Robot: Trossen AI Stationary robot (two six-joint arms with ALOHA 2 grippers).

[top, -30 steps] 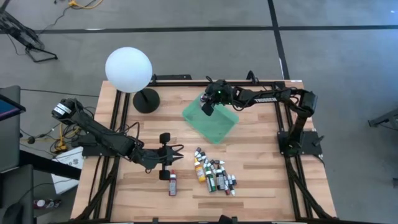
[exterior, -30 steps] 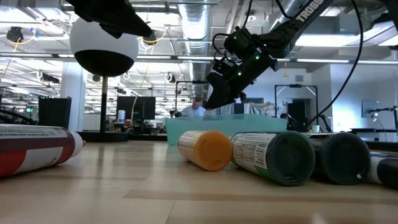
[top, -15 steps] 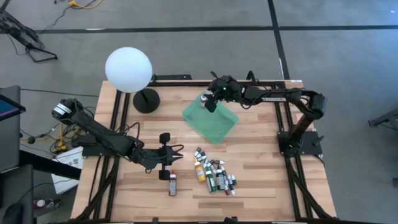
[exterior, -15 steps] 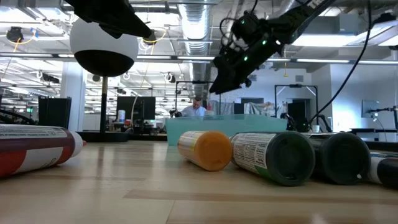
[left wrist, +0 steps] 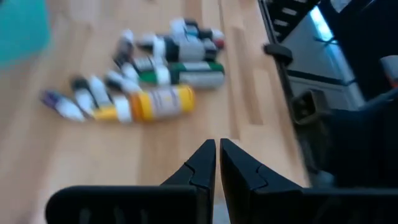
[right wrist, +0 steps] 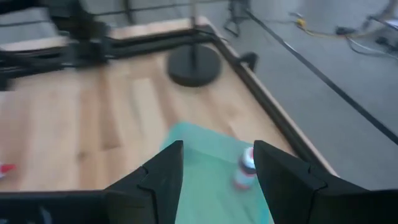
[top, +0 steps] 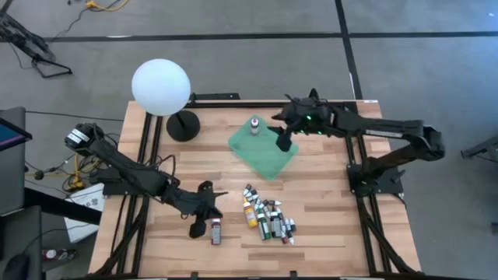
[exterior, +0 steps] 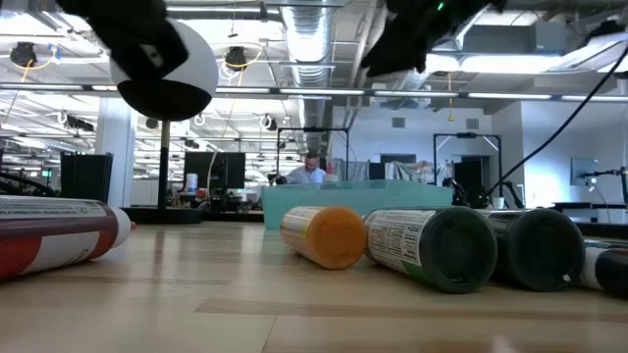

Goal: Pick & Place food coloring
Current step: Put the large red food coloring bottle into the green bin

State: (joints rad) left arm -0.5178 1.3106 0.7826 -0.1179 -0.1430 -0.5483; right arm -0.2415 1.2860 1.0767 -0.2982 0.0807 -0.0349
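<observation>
Food coloring pile [top: 268, 217]: small bottles and tubes lie close together on the wooden surface [top: 327, 194], near its front edge; the bodies are yellow, green, dark and white, with small caps.
Yellow bottle [left wrist: 163, 102]: it lies on its side at the edge of the pile, with a printed label; in the low view its round orange-yellow end [exterior: 325, 235] faces the camera.
Green bottle [exterior: 432, 246]: it lies just beside the yellow one, touching it, with a dark cap.
Red tube [top: 216, 231]: it lies alone, apart from the pile, close to the left end effector.
Single bottle [top: 254, 124]: it stands upright in the green tray [top: 264, 152], near the tray's far corner; pale body, reddish band.
Left end effector [top: 198, 226]: well above the surface, beside the red tube; the fingers are pressed together with only a thin slit between them, holding nothing.
Right end effector [top: 284, 140]: above the right side of the tray; the fingers are about half open and empty.
Lamp [top: 161, 88]: a white ball on a black round foot, at the far left of the surface.
</observation>
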